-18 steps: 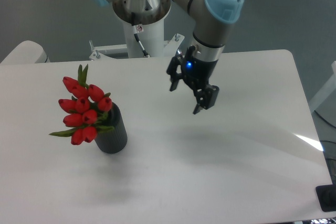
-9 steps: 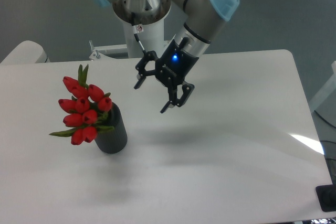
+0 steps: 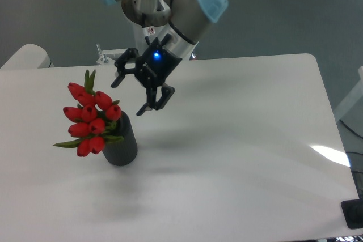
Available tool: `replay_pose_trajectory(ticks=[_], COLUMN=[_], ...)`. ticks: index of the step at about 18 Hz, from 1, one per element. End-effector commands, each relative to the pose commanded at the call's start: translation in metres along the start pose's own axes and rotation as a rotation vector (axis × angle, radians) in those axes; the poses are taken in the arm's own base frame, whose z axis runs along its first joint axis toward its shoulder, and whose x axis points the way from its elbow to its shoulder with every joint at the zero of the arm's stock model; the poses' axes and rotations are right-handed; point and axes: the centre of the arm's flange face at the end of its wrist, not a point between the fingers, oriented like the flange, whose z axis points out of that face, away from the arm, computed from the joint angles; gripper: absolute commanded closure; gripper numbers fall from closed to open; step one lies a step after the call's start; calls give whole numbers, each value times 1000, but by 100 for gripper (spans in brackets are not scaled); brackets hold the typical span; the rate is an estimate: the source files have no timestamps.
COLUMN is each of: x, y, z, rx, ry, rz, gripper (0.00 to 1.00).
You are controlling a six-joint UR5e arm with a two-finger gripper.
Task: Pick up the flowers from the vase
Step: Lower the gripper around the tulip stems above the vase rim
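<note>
Reaching down and leftward from its base at the far table edge, we note the arm's forearm slanting toward the near left, blue end cap uppermost, with a blue light glowing on the wrist. The gripper (image 3: 126,96) hangs above the table (image 3: 244,140), tilted so its fingers aim down and to the left. Its two fingers are spread wide with nothing between them: one fingertip (image 3: 115,81) sits farther back and higher, the other (image 3: 142,110) nearer and lower. The flowers (image 3: 88,118) lie to the left of and slightly below both fingertips, near but apart from them; the closest red bud is just left of the lower fingertip without touching. We see the bunch standing in the vase (image 3: 121,141), which is upright on the table, below and left of the fingers. The bunch's long axis leans up and to the left out of the vase mouth, buds fanning past the vase's left side, one green leaf pointing up at the top, another pointing left low down. A shadow falls on the table below the gripper.
</note>
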Motion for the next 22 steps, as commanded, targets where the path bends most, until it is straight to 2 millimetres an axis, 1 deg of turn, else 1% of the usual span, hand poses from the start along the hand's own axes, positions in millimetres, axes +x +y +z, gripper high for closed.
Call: replay_pose_trajectory(ticks=[2, 10, 12, 14, 16, 20, 22], x=[-2, -2, 0, -2, 3, 8, 6], y=[0, 3, 1, 1, 0, -4, -6], z=[4, 9, 15, 21, 28, 34, 36], rx=[2, 0, -1, 2, -1, -2, -2], ry=[-5, 4, 16, 20, 35, 48, 51], rz=[12, 6, 15, 16, 17, -9, -7], gripper=[0, 0, 0, 0, 0, 0, 0])
